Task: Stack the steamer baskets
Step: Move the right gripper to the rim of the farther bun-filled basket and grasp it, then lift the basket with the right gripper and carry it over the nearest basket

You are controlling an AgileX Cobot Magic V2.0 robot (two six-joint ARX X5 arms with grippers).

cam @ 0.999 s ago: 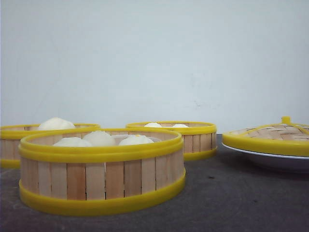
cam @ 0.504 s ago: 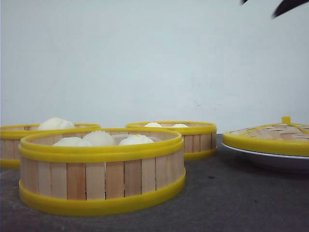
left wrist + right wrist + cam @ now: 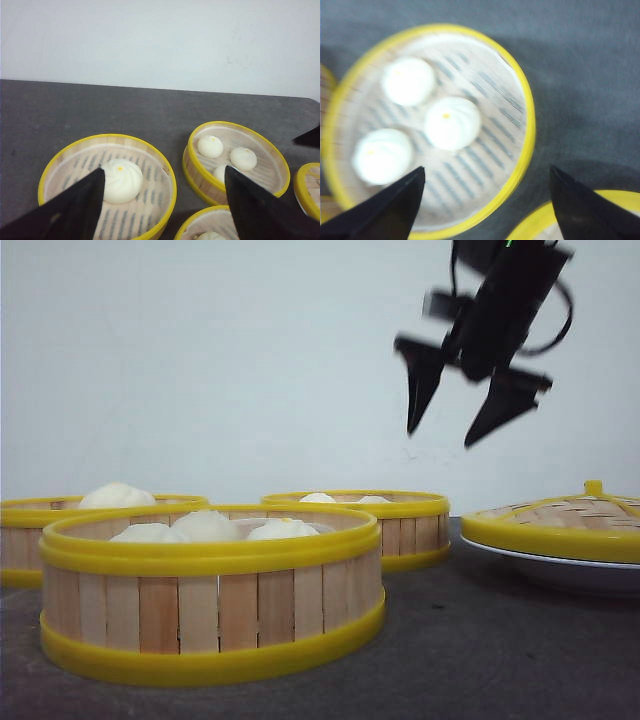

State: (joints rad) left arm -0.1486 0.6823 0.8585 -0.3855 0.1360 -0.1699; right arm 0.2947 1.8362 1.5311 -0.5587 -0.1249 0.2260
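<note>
Three steamer baskets (image 3: 210, 590) (image 3: 365, 525) (image 3: 60, 535), unstacked, upright, holding buns

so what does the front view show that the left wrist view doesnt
Only the front view shows the right hand open in the air above the table, the woven lid resting on a white plate, and the baskets' slatted side walls.

Only the left wrist view shows the left hand open, and looks down into the baskets: one bun in the left basket, three in the far basket.

Both show all three steamer baskets, unstacked, on the dark table.
</note>
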